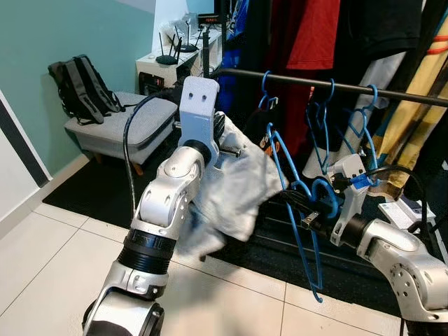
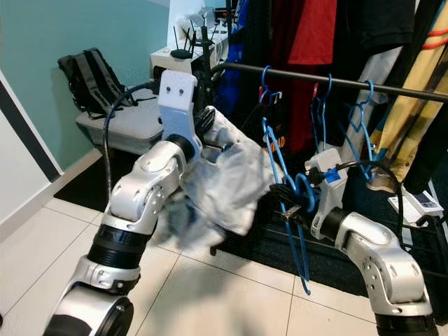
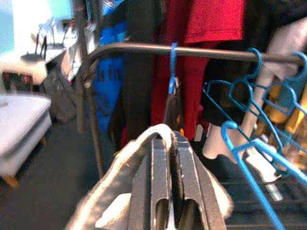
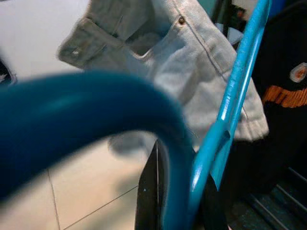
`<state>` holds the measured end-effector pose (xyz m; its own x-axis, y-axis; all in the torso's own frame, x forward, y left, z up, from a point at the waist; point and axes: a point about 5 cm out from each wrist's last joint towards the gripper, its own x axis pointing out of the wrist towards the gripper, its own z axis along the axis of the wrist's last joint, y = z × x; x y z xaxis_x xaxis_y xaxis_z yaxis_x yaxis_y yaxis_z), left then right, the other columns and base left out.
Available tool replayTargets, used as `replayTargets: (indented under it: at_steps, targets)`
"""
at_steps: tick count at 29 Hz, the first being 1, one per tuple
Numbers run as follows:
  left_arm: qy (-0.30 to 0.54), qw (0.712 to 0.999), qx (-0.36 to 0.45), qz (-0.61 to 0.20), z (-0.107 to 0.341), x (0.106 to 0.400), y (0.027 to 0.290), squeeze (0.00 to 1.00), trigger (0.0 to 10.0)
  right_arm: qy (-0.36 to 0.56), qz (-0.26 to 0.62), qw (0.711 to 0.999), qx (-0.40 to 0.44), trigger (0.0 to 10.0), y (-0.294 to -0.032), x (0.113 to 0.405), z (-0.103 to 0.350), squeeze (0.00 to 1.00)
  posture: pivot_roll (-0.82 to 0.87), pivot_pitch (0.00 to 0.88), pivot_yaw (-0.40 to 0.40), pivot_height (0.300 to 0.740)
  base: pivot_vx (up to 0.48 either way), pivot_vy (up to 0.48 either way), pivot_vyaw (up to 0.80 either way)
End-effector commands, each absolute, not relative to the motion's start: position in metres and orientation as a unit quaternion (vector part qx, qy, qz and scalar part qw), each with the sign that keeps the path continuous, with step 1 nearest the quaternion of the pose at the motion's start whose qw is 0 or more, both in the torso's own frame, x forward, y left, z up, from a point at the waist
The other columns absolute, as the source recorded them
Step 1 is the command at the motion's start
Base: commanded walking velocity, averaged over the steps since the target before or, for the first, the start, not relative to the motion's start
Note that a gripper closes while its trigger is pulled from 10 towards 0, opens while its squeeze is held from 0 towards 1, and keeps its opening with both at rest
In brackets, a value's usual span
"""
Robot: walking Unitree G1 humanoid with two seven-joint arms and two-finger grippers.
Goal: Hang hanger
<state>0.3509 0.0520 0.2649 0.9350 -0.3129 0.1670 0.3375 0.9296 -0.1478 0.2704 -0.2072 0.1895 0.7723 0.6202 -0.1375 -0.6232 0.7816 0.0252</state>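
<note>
While the left gripper (image 3: pixel 169 191) pinched the pale denim garment (image 1: pixel 238 192) between closed fingers, the right gripper (image 1: pixel 308 210) clamped the blue hanger (image 1: pixel 297 217), which hung tilted below the dark clothes rail (image 1: pixel 329 85). Other blue hangers (image 1: pixel 357 119) hooked over the rail near its right end, beside a red shirt (image 1: pixel 315 31).

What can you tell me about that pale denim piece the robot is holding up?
The denim garment is pale, faded grey-blue, with stitched seams, a pocket and a metal rivet. It hangs crumpled in front of the clothes rail. The left gripper is shut on a fold of it. Part of it hangs beside the blue hanger gripped by the right gripper.
</note>
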Motion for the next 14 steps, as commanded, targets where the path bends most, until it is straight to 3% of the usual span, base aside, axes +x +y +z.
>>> replayTargets:
  at_steps: [1,14]
  targets:
    - [-0.076,0.977,-0.107,-0.170,0.274,0.350,0.052,0.00,10.0,0.060,0.338,0.939,-0.010,10.0,-0.209,0.267,0.195,0.00,-0.11,0.000,0.010,0.740,0.000,0.000,0.00]
    - [-0.036,0.973,-0.194,-0.119,0.273,0.363,0.069,0.00,10.0,0.065,0.356,0.932,0.002,10.0,-0.233,0.242,0.208,0.00,-0.12,0.000,0.031,0.740,0.000,0.000,0.00]
